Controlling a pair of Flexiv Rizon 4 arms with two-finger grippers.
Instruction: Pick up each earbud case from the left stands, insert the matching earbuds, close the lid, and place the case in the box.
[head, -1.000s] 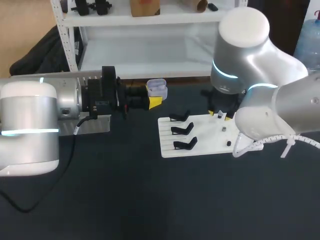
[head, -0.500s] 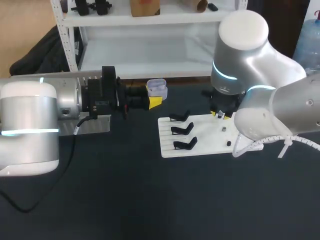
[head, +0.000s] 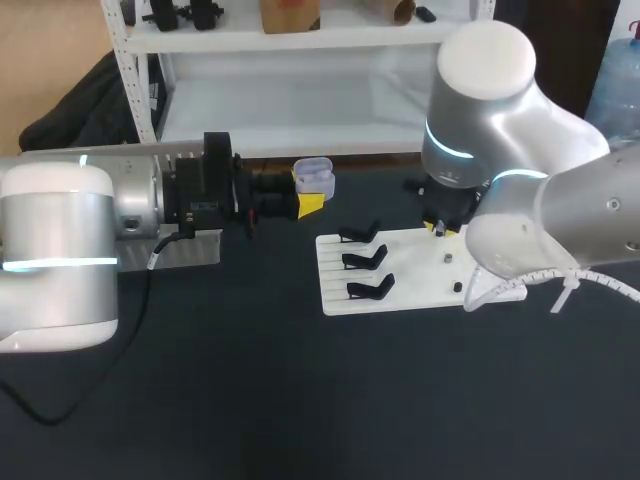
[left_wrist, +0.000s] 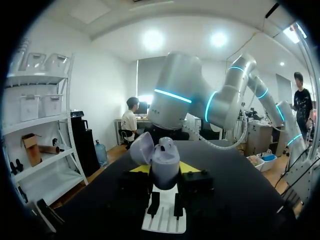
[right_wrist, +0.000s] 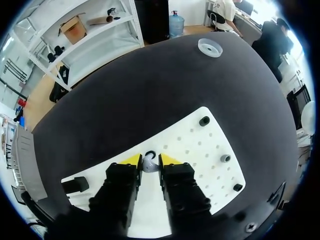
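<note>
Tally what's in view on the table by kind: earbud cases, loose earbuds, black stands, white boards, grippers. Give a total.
earbud case: 1
loose earbud: 1
black stands: 3
white board: 1
left gripper, right gripper: 2
Total: 8

Left tool (head: 309, 197) grips an open earbud case (head: 315, 174) above the dark table (head: 250, 400).

earbud case (left_wrist: 165, 162): smooth lavender plastic, soft sheen
earbud (right_wrist: 150, 164): pale glossy plastic
pegboard (head: 415, 268): matt white plastic
stands (head: 365, 261): black matt plastic
table (head: 250, 390): black, matt, cloth-like
right arm (head: 505, 110): smooth silver shell, satin gloss
</note>
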